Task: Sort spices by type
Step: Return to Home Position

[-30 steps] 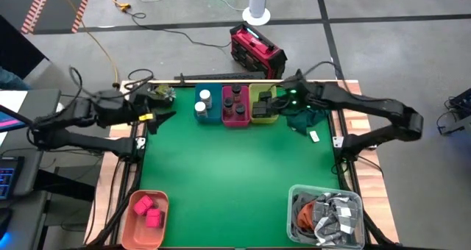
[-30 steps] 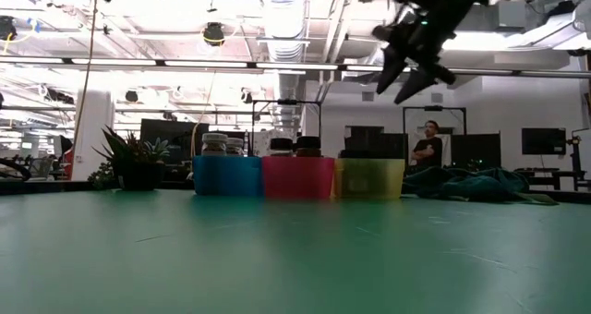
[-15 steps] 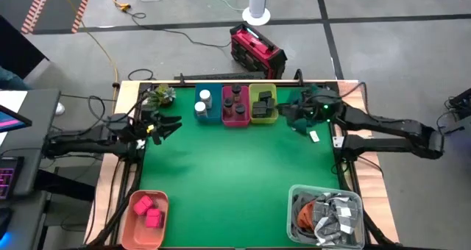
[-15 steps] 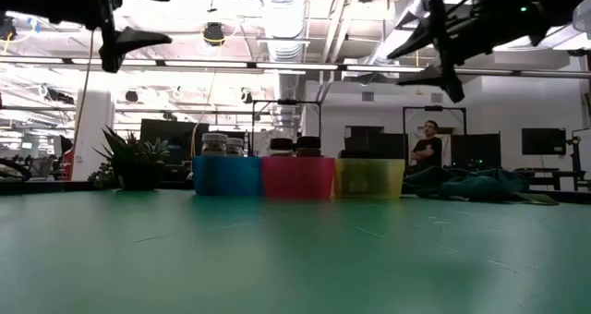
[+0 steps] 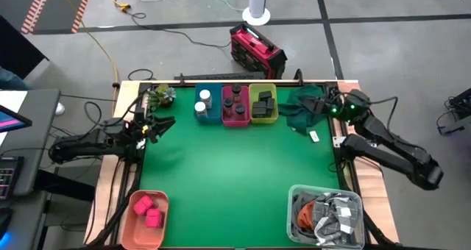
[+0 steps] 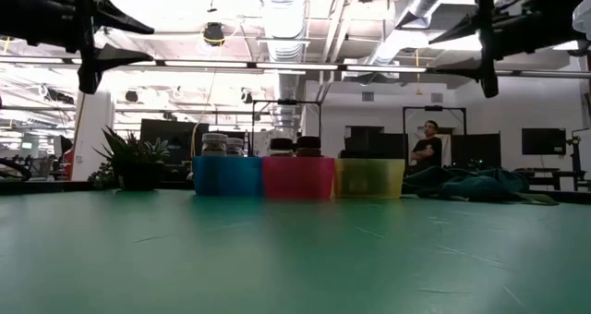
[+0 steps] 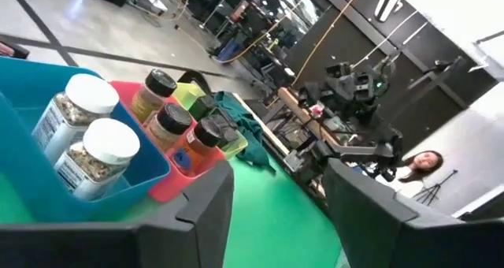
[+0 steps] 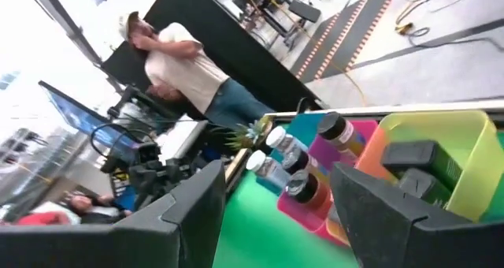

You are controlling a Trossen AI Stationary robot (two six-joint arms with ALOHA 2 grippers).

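Spices, three kinds, every one in view binned. White-capped jars (image 5: pixel 199 109), two, stand upright in the blue bin (image 5: pixel 215 103). Dark-capped jars (image 5: pixel 235 101) are in the magenta bin (image 5: pixel 235 123), and black boxes (image 5: pixel 263 99) in the yellow bin (image 5: pixel 263 120). The three bins stand side by side in a row at the table's far edge. The row's long axis runs from the left arm's side to the right arm's side. Pink blocks (image 5: pixel 154 218), two, lie in the salmon tray (image 5: pixel 140 234) at the near corner on the left arm's side, well apart from the row.

Left gripper (image 5: pixel 160 125): raised over the table's left edge, near the blue end of the row, jaws apart, holding nothing, aimed inward.

Right gripper (image 5: pixel 321 103): raised over the dark green cloth (image 5: pixel 298 114), near the yellow end, jaws likewise apart and empty.

Governing relation: the row lies between the two grippers and below them. The low view shows both well above the jar caps.

Judged: sorting looks complete and nothing is left to fetch. Each arm need only draw off toward its own side, away from the bins. The left arm is nearer the tray. Risk is slight, chiefly the right fingers catching the cloth.
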